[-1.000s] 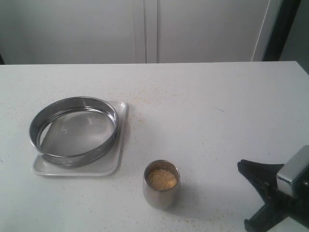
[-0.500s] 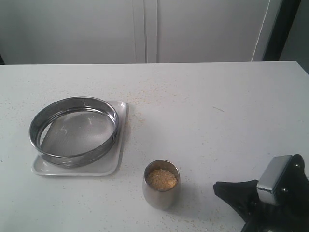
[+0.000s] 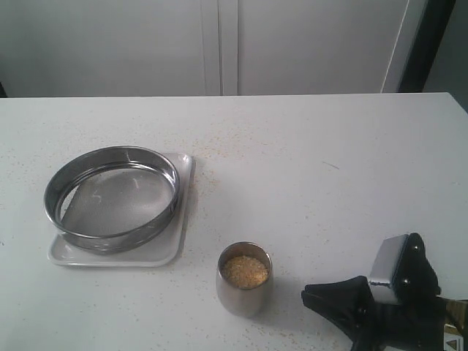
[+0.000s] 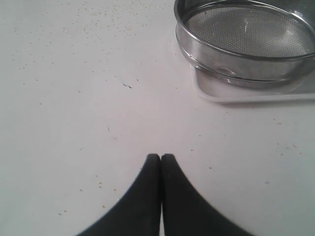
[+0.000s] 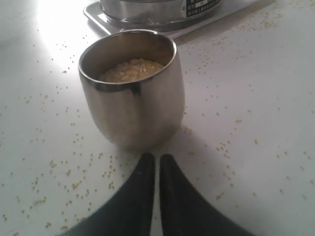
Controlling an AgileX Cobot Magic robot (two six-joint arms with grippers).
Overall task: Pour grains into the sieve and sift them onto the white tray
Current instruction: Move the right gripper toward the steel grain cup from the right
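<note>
The sieve [image 3: 111,197] hides most of the white tray [image 3: 172,245].

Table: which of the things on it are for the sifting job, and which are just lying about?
For the job:
- sieve, sitting on the white tray
- steel cup, holding the grains
- right gripper, shut, close to the cup

Lying about:
- stray grains scattered over the table
- small dark mark on the table
- left gripper, shut, touching nothing
</note>
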